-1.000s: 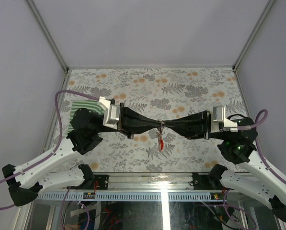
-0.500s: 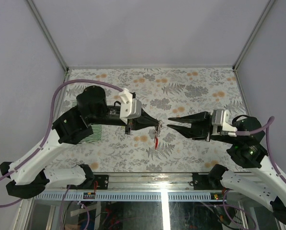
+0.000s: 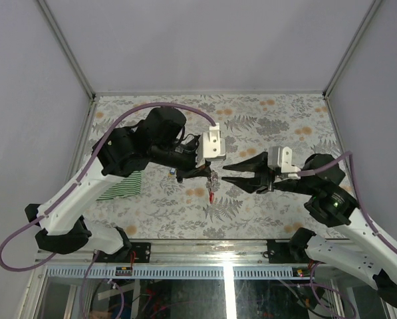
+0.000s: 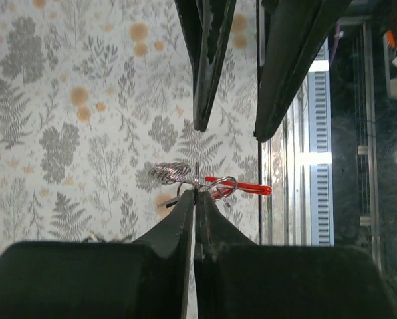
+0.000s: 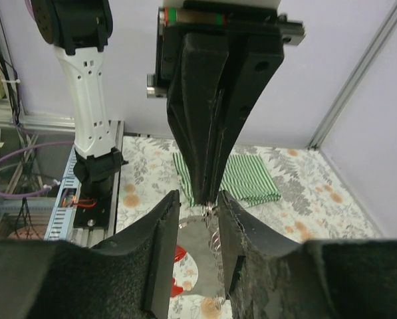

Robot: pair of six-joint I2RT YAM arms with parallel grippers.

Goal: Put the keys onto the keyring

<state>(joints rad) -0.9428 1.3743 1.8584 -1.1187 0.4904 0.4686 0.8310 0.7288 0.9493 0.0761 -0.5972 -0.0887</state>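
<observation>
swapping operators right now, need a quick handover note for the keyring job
Grippers: the left end effector is shut on the silvery keyring and holds it in the air over the table. A red tag dangles from the ring. The right end effector is open and empty, with its tips facing the ring at close range.
Other things: the striped cloth lies on the table's left side, under the left arm.
Done: the ring is lifted and presented. What hangs on it besides the tag cannot be told.
Left: any remaining threading.
</observation>
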